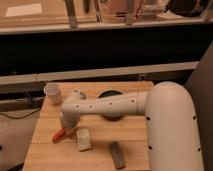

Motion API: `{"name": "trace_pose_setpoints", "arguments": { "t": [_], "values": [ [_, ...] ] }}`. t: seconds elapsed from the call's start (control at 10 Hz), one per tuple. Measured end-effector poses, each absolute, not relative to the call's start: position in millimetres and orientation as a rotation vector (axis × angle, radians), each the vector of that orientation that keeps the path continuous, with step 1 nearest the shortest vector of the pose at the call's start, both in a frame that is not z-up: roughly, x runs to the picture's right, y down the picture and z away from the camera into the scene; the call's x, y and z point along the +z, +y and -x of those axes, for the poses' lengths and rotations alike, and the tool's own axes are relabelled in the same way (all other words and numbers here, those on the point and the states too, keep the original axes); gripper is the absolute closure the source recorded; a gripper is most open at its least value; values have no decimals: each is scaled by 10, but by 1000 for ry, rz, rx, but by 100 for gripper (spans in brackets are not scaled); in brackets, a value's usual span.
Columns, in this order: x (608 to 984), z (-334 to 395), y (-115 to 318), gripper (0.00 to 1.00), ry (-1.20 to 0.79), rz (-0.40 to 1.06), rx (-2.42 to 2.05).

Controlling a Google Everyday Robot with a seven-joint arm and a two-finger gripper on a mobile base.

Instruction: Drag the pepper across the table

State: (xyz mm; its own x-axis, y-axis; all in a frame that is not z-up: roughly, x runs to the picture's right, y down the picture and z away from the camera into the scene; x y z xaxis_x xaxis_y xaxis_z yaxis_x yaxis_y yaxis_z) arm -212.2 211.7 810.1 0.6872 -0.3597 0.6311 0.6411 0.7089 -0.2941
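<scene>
pepper (60, 135) sits just beside the beige block (84, 140), its far end tucked under the gripper (71, 126), can't tell if it's clamped

Behind the surface (125, 134) a pale horizontal rail (115, 71) is seen, with a broad dark panel (100, 47) above it. Higher up, a light wooden counter (45, 19) is brightly lit. Grey floor (15, 142) is shown at the left. The gripper (67, 131) is held low over the surface's left part.
</scene>
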Motion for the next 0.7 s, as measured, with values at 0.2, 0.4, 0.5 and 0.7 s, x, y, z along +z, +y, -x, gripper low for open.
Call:
{"name": "trace_pose_setpoints", "arguments": {
  "t": [0.2, 0.4, 0.5, 0.7],
  "values": [
    [8121, 2113, 2091, 100, -559, 519, -595],
    [8171, 2041, 2040, 100, -526, 498, -602],
    [8189, 2012, 2023, 100, -513, 491, -606],
    [8242, 1883, 1961, 100, -479, 476, -607]
  ]
}}
